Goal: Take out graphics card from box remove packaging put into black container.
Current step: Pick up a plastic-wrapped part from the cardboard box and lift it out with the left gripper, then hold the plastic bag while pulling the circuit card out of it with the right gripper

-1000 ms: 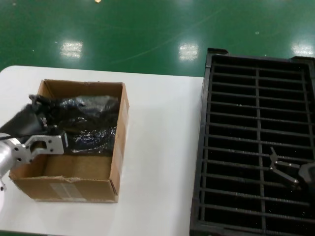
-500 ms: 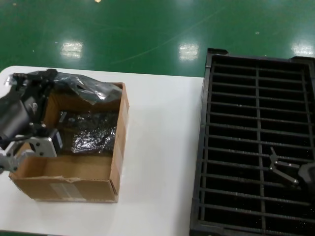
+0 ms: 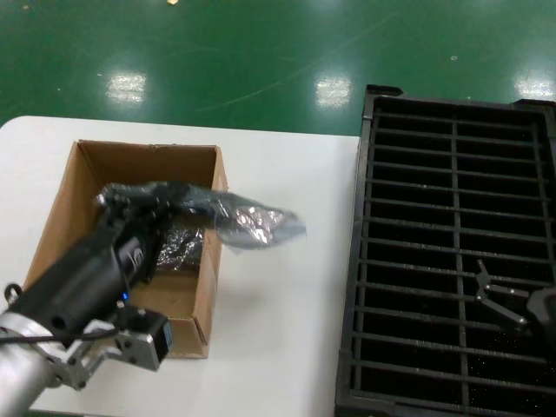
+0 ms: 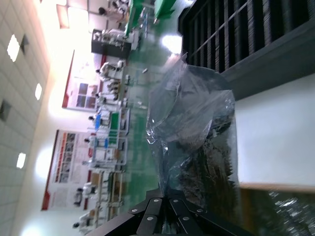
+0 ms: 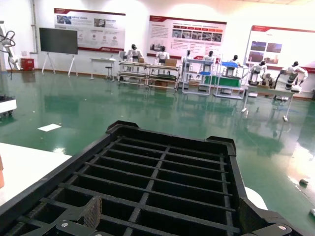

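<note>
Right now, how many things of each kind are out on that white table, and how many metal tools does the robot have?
Cardboard box: 1
Silvery bagged item lifted over the box in the left tool, a second bag inside the box: 2
Black slotted container: 1
Robot tools, the right tool over the container: 2
Total: 6

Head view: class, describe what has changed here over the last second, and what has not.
The left pincer, shut on the bagged graphics card, lifted it out of the box and swung it toward the black container. Box, container and right pincer stayed put.
</note>
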Robot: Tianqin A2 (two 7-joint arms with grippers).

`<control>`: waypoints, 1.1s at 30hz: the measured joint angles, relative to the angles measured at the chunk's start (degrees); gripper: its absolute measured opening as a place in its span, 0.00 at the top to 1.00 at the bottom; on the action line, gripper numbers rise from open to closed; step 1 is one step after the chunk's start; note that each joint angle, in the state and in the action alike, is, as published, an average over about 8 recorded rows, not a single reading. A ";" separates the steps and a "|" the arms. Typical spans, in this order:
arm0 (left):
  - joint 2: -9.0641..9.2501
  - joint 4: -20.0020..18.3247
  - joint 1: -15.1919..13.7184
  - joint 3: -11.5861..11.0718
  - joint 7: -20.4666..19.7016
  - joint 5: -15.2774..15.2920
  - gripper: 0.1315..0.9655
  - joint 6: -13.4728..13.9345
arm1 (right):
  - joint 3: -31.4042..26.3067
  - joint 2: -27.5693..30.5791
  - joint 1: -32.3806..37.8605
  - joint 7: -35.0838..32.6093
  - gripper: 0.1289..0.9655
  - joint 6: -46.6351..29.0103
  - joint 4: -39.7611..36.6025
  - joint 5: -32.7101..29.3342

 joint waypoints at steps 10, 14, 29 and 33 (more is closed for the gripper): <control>-0.24 -0.44 2.39 1.64 1.85 -1.44 0.99 -0.85 | 0.00 0.00 0.00 0.00 0.00 0.00 0.00 0.00; -0.24 -0.44 2.42 1.65 1.86 -1.46 0.99 -0.86 | -0.55 0.64 0.21 0.53 0.00 0.21 -0.03 0.45; -0.24 -0.44 2.42 1.66 1.86 -1.45 0.99 -0.86 | -7.34 2.08 3.16 2.93 0.01 -4.56 5.25 1.68; -0.24 -0.44 2.42 1.66 1.86 -1.45 0.99 -0.86 | -10.12 2.72 3.76 3.87 0.02 -5.33 6.71 1.01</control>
